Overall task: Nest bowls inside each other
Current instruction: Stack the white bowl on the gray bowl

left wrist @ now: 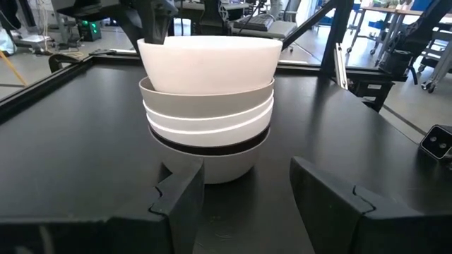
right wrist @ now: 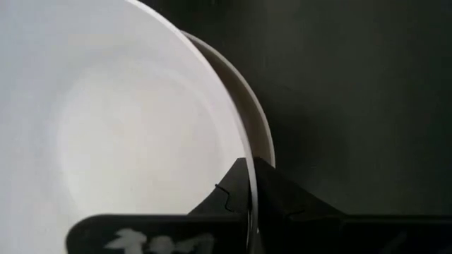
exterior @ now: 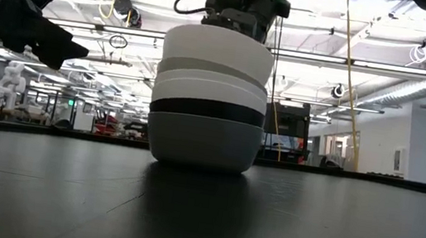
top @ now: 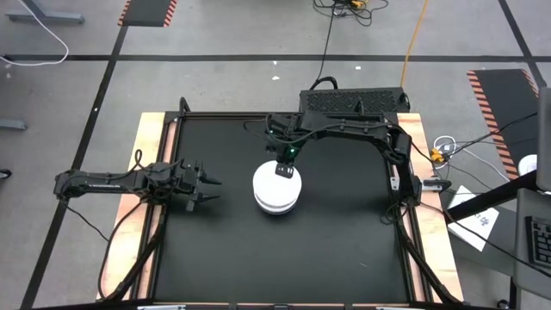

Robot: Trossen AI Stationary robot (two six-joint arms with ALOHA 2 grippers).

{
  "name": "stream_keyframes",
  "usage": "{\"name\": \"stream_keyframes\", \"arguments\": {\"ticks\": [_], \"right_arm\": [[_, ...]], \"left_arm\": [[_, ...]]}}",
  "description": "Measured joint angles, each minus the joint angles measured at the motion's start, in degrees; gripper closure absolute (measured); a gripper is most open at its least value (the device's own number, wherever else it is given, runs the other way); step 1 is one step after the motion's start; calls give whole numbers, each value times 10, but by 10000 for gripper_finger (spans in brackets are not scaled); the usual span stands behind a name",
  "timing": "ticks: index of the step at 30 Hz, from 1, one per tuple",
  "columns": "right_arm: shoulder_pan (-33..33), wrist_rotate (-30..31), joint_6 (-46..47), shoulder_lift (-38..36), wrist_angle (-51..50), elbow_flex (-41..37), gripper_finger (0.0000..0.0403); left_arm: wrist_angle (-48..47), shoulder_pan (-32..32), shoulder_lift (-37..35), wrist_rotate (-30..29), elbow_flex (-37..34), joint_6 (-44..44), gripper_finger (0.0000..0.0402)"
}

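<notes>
- A stack of nested bowls (top: 276, 191) stands near the middle of the black table (top: 344, 250).
- From the low view, the layers read upward as pale grey, a thin black band, white, pale grey, then the top white bowl (exterior: 217, 54).
- The right gripper (top: 285, 170) is directly over the far edge of the stack, reaching in from the table's back right corner.
- Its fingers (right wrist: 244, 187) are closed, pinching the rim of the top white bowl, one inside the wall and one outside.
- The top bowl sits high in the stack, seemingly not fully seated; the next move likely turns on lowering straight down and letting go.
- The left gripper (top: 207, 189) waits to the left of the stack, apart from it, fingers spread and empty, pointing toward the bowls.
</notes>
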Motion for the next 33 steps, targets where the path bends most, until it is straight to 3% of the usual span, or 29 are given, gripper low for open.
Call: {"name": "stream_keyframes", "arguments": {"ticks": [33], "right_arm": [[21, 30, 21, 3, 39, -42, 399]], "left_arm": [[0, 0, 0, 0, 0, -2, 190]]}}
